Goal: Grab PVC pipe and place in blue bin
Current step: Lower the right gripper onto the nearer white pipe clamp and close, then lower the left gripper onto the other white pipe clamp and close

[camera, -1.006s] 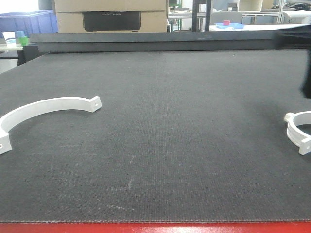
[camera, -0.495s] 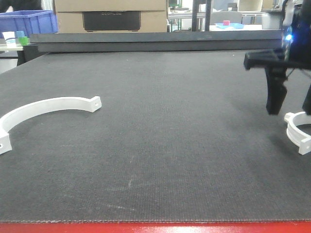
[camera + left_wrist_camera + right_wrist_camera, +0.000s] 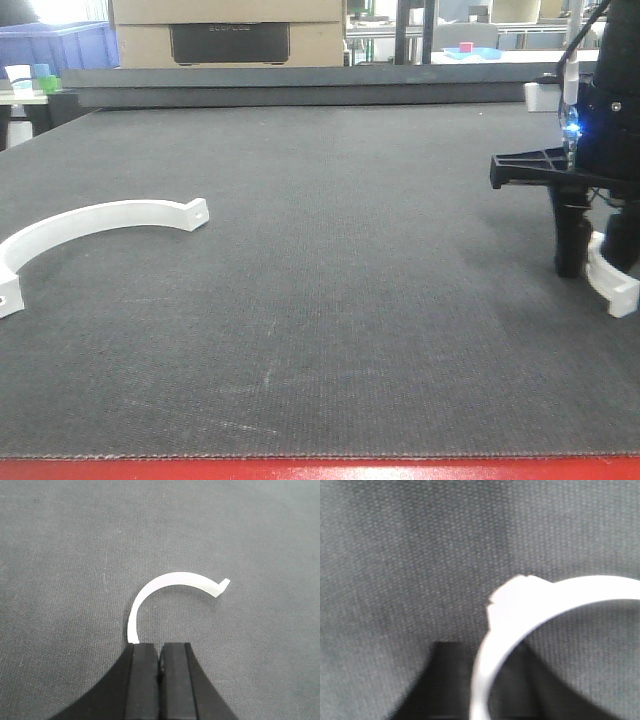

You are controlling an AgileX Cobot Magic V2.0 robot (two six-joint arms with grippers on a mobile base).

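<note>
Writing appears in one place only: a dark panel (image 3: 229, 43) on a cardboard box (image 3: 140, 30) beyond the far edge of the black mat (image 3: 350, 300) carries pale letters too blurred to read. Two white plastic pieces lie flat on that mat. The PVC half-ring (image 3: 95, 220) is a thin, smooth, matte arc with a small pierced tab at each end. It lies near the mat's left edge, its open side facing the mat's near edge. The PVC ring piece (image 3: 612, 288) is smaller and thicker, with a square lug on its rim, and lies at the mat's right edge, partly cut off. The right gripper (image 3: 598, 262) stands upright over it, a blue light glowing on its body. Its jaws are spread wide, one black finger (image 3: 570, 240) low outside the rim and the other within the curve, and they grip nothing. The left gripper (image 3: 160, 647) is over the mat with fingers pressed together, holding nothing, its tips well above the half-ring. The blue bin (image 3: 60, 45) sits beyond the mat's far left corner, well apart from both pieces, with small cups (image 3: 30, 76) near it. A shallow blue tray (image 3: 480, 53) holding something pink lies beyond the mat's far edge toward the right.
</note>
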